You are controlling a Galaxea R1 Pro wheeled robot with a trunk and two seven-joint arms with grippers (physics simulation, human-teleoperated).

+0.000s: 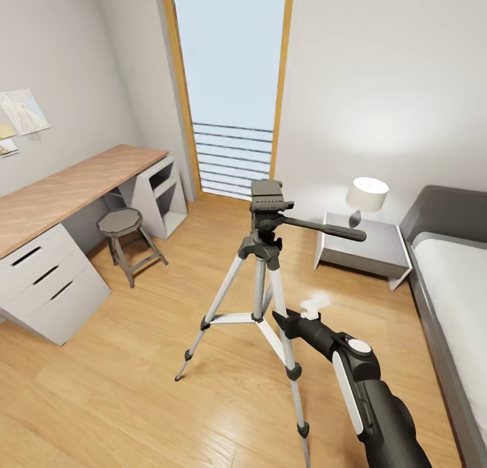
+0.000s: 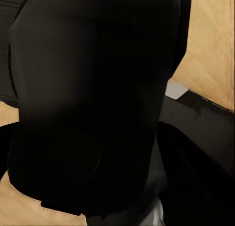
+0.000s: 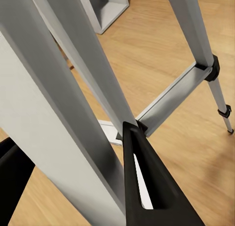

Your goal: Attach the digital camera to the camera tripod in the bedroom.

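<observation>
The camera tripod point(image 1: 265, 255) stands upright mid-floor, with silver legs, a black head and a pan handle point(image 1: 331, 232) pointing right; its top plate is bare. My right gripper point(image 1: 284, 321) reaches in from below right to a tripod leg point(image 3: 73, 138). One black finger point(image 3: 142, 187) lies against that leg on one side and the other finger point(image 3: 12, 179) on the opposite side, so it is shut on the leg. In the left wrist view a matte-black bulk, the digital camera point(image 2: 88, 103), sits right against the lens, held in my left gripper, whose black fingers show on either side of it.
A wood-topped desk point(image 1: 61, 191) with white drawers runs along the left wall, with a grey stool point(image 1: 122, 224) beside it. A white nightstand point(image 1: 365, 248) with a lamp and the grey bed point(image 1: 453, 278) are at right. The tall window point(image 1: 233, 82) is behind the tripod.
</observation>
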